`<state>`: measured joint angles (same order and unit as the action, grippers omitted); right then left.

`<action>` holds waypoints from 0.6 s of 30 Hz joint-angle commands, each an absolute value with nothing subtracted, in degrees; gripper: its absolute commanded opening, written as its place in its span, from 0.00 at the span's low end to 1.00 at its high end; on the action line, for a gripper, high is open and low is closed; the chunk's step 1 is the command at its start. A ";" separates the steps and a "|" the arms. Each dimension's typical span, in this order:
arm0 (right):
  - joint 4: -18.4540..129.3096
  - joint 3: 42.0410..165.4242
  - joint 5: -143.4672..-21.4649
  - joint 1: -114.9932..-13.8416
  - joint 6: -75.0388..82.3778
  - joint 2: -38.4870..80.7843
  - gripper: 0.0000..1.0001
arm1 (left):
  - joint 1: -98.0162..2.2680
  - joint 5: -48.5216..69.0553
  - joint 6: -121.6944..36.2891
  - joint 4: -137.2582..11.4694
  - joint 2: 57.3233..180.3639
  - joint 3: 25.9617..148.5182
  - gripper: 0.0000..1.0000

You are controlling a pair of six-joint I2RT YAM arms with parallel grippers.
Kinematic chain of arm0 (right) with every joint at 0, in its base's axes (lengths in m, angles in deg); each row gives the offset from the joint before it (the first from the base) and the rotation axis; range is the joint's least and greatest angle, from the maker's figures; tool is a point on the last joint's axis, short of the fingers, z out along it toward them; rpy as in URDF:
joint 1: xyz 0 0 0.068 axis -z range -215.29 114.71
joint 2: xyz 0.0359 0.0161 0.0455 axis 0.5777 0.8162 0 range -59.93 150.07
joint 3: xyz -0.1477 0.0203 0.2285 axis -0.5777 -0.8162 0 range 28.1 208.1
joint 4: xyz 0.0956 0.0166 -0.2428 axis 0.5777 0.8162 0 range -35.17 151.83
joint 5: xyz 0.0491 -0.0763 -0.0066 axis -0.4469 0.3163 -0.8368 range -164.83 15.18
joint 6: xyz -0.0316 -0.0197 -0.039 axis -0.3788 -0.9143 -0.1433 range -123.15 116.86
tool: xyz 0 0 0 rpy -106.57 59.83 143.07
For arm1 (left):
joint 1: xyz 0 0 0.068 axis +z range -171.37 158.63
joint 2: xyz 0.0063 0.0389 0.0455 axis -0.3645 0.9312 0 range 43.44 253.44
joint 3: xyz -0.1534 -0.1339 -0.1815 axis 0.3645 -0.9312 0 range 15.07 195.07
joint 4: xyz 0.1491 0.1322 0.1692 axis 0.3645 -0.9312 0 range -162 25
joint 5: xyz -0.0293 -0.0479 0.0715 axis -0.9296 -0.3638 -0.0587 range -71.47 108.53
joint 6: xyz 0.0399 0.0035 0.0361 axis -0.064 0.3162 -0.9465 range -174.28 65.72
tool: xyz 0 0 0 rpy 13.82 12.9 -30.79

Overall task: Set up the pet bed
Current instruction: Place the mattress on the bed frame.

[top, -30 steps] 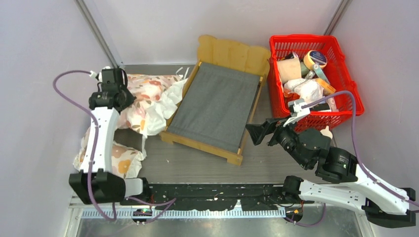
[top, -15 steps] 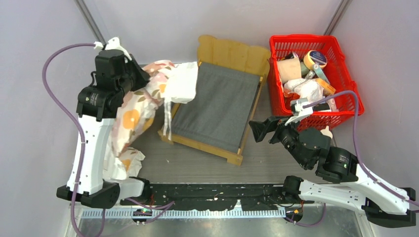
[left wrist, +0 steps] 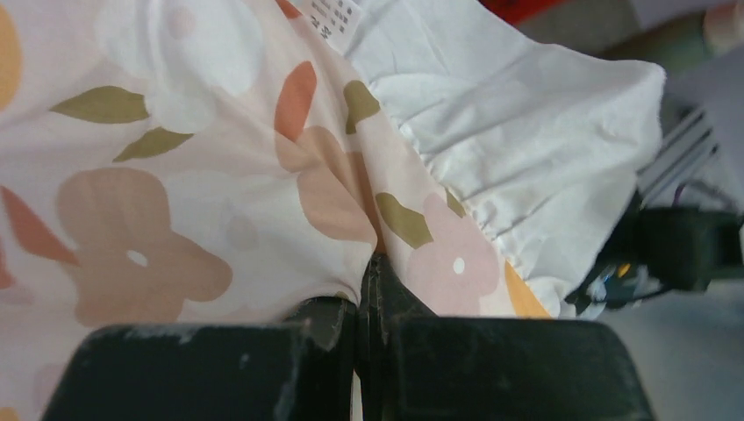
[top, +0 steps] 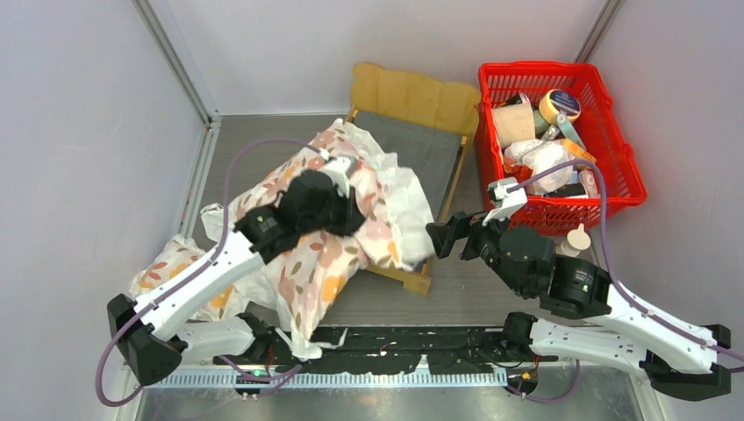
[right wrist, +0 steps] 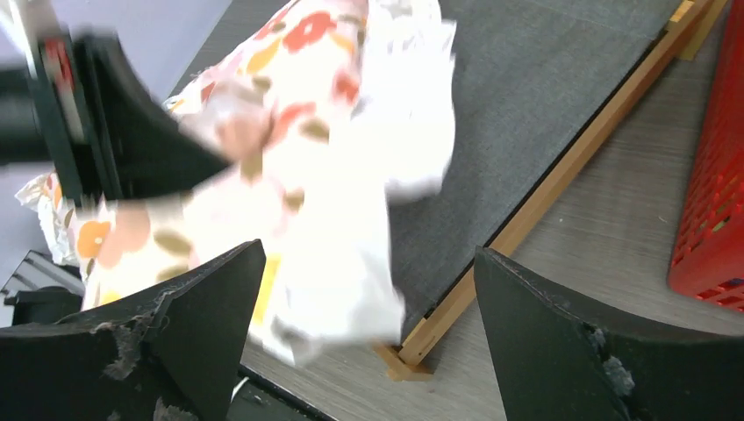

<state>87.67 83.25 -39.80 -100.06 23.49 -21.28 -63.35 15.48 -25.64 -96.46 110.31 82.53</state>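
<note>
Laying the floral cushion (top: 329, 254) flat on the pet bed (top: 427, 156) is judged to be the step in hand. The bed sits at the upper centre of the overhead view, with the red basket (top: 537, 67) just to its right. Only the upper right part of its grey surface is uncovered. The cushion is draped over the bed's lower left half and spills off the near edge onto the counter (top: 491, 294) toward the bottom of the frame.

The left tool (left wrist: 368, 298) is clamped tight on a pinch of the printed fabric beside the white ruffle. The right tool (right wrist: 368, 250) is spread wide and holds nothing — it hovers off the bed's lower right corner, near the cushion's white edge.

For the step to be done well, the pinched part should be carried further toward the upper right before it is let go, so that the hanging part is drawn up onto the bed. The free white edge could be taken by the right tool and pulled toward the basket side, so that the cushion is spread square within the frame. The light frame may be dragged if the cloth snags on it — a slow, slightly lifted pull is advised.
</note>
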 commanded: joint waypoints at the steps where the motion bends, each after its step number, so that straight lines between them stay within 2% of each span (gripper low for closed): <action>1: 87.76 86.41 -34.50 -100.24 27.46 -19.93 0.96 | -71.30 19.31 -30.80 -85.86 101.35 71.87 0.00; 5: 82.67 89.31 -32.77 -98.44 24.95 -12.96 0.99 | -72.72 18.82 -27.25 -78.73 93.84 59.07 0.00; 7: 78.94 91.39 -39.58 -94.30 23.53 -4.88 0.98 | -72.87 18.75 -26.60 -76.20 91.02 54.50 0.00; 9: 75.35 92.97 -54.48 -87.11 23.36 1.49 0.96 | -72.88 17.22 -26.82 -75.35 88.89 51.90 0.00; 11: 72.31 95.33 -61.93 -83.94 23.05 8.25 0.95 | -72.88 16.79 -27.55 -74.92 87.33 50.45 0.00; 15: 70.59 102.95 -69.98 -81.50 20.00 21.50 0.95 | -72.88 15.88 -28.59 -75.02 85.79 48.65 0.00; 18: 70.02 108.90 -71.58 -80.81 18.69 31.23 0.95 | -72.88 14.93 -29.04 -74.64 85.04 47.67 0.00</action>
<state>74.41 100.63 -63.01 -81.42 21.65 23.51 -72.62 17.45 -27.78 -78.52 86.55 48.52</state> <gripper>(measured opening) 0.955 0.022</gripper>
